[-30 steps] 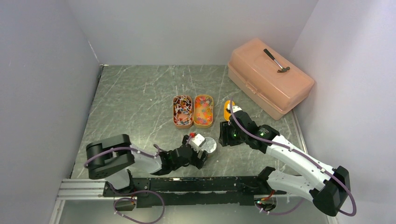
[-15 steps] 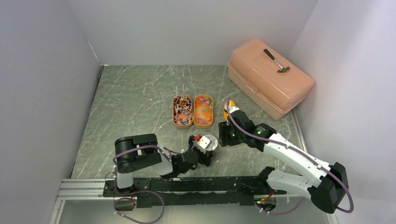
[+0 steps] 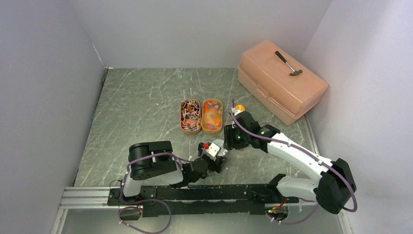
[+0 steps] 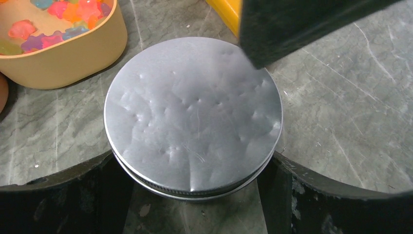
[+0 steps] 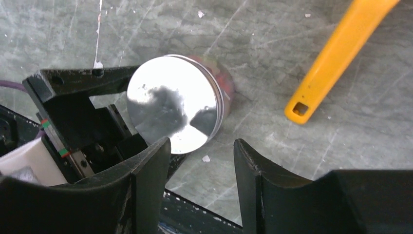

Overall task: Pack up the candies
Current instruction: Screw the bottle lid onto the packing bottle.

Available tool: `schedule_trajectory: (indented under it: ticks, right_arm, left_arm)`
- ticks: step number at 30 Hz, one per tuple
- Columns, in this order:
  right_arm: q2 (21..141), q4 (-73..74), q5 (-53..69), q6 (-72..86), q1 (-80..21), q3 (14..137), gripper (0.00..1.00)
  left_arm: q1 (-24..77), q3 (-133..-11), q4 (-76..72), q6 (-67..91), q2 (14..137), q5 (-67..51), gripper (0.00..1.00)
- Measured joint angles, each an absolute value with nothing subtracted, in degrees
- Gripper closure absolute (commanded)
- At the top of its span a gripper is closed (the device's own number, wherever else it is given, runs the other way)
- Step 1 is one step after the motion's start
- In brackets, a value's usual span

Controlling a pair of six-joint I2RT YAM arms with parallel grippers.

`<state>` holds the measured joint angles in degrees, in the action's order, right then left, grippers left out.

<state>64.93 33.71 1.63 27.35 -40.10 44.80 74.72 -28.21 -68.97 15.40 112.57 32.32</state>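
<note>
Nearest us, the left gripper (image 3: 215,155) has its jaws spread wide, 1 finger on each side of the tin (image 3: 219,147). We cannot tell whether they press on its wall or only flank it. The tin stands on the table (image 3: 136,107) with its lid (image 4: 192,112) on. Under the lid's rim the right wrist view shows a reddish tint, too blurred to name.

Just above the tin hangs the right gripper (image 5: 200,148), jaws apart with nothing between them. Beyond it the scoop (image 5: 341,53) lies flat on the table, touched by neither gripper.

Farther on, 2 trays sit side by side: the left tray (image 3: 190,130) holds lollipops, the right tray (image 4: 73,66) holds gummies (image 3: 212,115). Both look well filled, so most of the candies, perhaps all, are in the trays. Farthest off, by the right wall, a hammer (image 3: 289,64) lies on a toolbox (image 3: 280,85).

We judge that most of the packing is left. If the tin is to take the candies, its lid must come off, then the scooping and closing follow.
</note>
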Motion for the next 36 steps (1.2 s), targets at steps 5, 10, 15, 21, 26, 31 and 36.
schedule_trajectory:
  ticks: [5, 10, 15, 21, 26, 31, 36]
  right_arm:
    - [69.3, 30.3, 4.4, 26.6, -37.9, 45.0, 0.54]
    - [73.3, 27.6, 6.2, 25.4, -35.4, 45.6, 0.59]
    - [76.9, 25.4, 7.9, 24.0, -34.2, 47.3, 0.67]
    - [77.8, 24.4, 9.5, 23.2, -34.2, 47.3, 0.77]
    - [77.2, 23.6, 10.2, 23.0, -33.8, 46.5, 0.83]
    - [73.6, 21.6, 10.0, 23.2, -33.7, 43.1, 0.85]
    - [69.8, 21.5, 9.5, 24.0, -34.0, 40.1, 0.88]
  left_arm:
    - [74.9, -28.4, -69.5, 14.8, 113.1, 32.9, 0.25]
    - [74.9, -29.0, -69.4, 14.7, 113.5, 32.9, 0.26]
    - [74.9, -29.0, -69.3, 14.7, 113.5, 32.9, 0.27]
    - [74.9, -29.0, -69.3, 14.7, 113.5, 32.9, 0.27]
    - [74.9, -29.0, -69.3, 14.7, 113.5, 32.9, 0.27]
    - [74.9, -29.0, -69.2, 14.7, 113.5, 32.9, 0.28]
    - [74.9, -29.0, -69.2, 14.9, 113.5, 33.1, 0.28]
